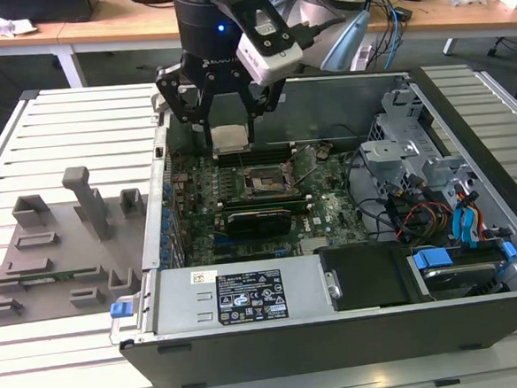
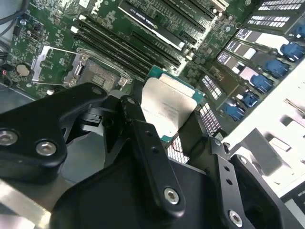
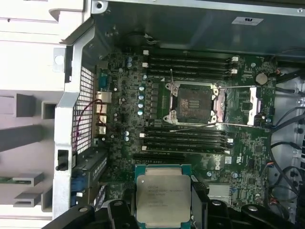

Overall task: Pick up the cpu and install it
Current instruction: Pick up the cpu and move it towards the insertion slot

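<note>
The cpu [image 1: 231, 139] is clamped in the tool [image 1: 230, 129], upper centre of the exterior view, short of the open socket [image 1: 265, 183]; transport is judged the step in hand, square alignment called for.

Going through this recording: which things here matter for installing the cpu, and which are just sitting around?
Part of the job:
- gripper, shut on the cpu
- open socket on the board

Just lying about:
- grey tray with upright holders
- memory sticks
- power supply
- blue cables
</note>
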Robot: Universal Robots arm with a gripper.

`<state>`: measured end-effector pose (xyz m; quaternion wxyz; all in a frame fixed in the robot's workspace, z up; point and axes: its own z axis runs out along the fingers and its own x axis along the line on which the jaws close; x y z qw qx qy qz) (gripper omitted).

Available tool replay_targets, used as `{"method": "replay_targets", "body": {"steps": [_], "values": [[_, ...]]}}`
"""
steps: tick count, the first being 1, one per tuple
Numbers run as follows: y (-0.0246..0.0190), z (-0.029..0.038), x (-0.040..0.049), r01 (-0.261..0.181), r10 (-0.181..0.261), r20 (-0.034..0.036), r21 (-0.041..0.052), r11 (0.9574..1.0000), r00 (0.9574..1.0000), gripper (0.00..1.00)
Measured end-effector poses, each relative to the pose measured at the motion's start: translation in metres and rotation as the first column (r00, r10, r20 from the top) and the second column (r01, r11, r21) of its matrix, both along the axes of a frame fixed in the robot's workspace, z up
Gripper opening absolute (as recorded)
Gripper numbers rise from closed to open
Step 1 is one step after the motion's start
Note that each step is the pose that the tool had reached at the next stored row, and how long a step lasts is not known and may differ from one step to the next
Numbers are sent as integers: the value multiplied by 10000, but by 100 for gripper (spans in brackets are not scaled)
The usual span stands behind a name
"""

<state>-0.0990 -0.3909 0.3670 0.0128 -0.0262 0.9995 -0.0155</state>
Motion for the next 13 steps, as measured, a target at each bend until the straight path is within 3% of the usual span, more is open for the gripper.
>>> {"method": "replay_targets", "body": {"steps": [13], "values": [[78,-75,244,0,0,0,-7,10000,10000,55]]}}
